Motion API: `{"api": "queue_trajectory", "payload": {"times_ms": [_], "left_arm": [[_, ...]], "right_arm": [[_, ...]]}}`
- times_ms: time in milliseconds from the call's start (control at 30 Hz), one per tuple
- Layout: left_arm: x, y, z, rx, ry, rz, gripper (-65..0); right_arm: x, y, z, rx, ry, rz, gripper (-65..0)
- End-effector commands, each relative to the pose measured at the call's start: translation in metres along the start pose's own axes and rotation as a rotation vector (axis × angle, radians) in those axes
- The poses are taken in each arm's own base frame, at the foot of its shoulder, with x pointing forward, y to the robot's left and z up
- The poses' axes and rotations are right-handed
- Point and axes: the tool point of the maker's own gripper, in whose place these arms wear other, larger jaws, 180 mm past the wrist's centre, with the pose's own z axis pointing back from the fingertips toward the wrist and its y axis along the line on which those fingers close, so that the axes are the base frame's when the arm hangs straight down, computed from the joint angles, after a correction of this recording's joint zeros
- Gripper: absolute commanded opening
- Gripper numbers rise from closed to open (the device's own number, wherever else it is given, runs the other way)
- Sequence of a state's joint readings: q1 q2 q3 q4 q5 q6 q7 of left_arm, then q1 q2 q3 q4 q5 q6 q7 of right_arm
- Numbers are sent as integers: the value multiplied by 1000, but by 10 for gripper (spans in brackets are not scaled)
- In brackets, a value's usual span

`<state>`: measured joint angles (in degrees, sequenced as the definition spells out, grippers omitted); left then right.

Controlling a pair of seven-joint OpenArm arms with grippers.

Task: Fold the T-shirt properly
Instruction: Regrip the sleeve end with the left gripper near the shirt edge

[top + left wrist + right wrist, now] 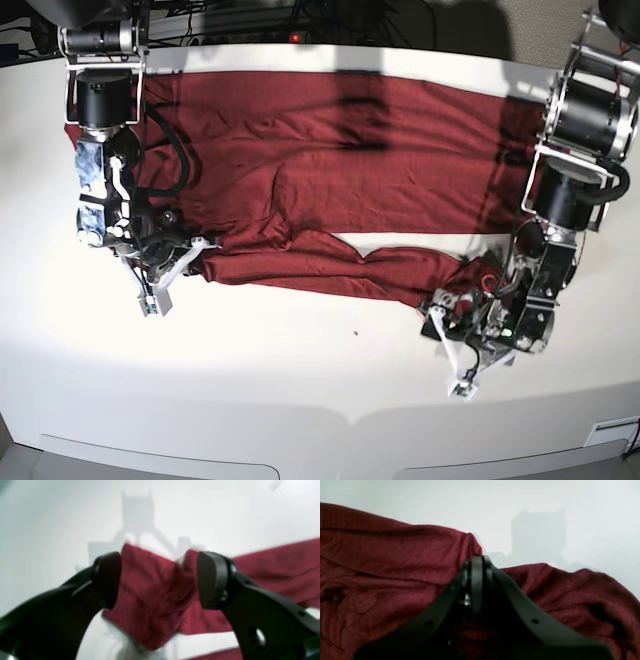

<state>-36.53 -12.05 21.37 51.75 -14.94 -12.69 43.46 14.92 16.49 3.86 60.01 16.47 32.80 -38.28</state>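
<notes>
While the T-shirt lies spread across the far half of the white bench, a sleeve trailing along its near edge, the left gripper stands with jaws spread wide around the sleeve's cuff, not clamping it; the right gripper, jaws pressed together, pinches a fold of cloth at the other end; the sleeve fold appears under way, and the next move likely calls for laying the sleeve flat across the body

- White table, its top smooth and bare along the near edge.
- Dark cables bunched behind the far edge.
- Tiny dark speck on the tabletop.
</notes>
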Motion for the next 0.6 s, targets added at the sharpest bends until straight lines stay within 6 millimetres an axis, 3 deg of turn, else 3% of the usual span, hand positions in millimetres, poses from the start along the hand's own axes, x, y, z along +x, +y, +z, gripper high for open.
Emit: {"api": "queue_trajectory", "payload": {"times_ms": [0, 133, 267, 367, 567], "left_arm": [[20, 0, 6, -24, -59, 3, -199], [-5, -20, -3, -78, -46, 10, -199], [-28, -24, -11, -54, -61, -28, -199], [-29, -24, -11, -52, -68, -30, -199], [-11, -17, -7, -41, -86, -36, -199]], "right_arm": [[-10, -3, 1, -12, 62, 17, -650], [-10, -3, 1, -12, 62, 17, -650], [-10, -3, 1, -12, 63, 17, -650], [-10, -3, 1, -12, 62, 17, -650], [-10, -3, 1, -12, 63, 17, -650]]}}
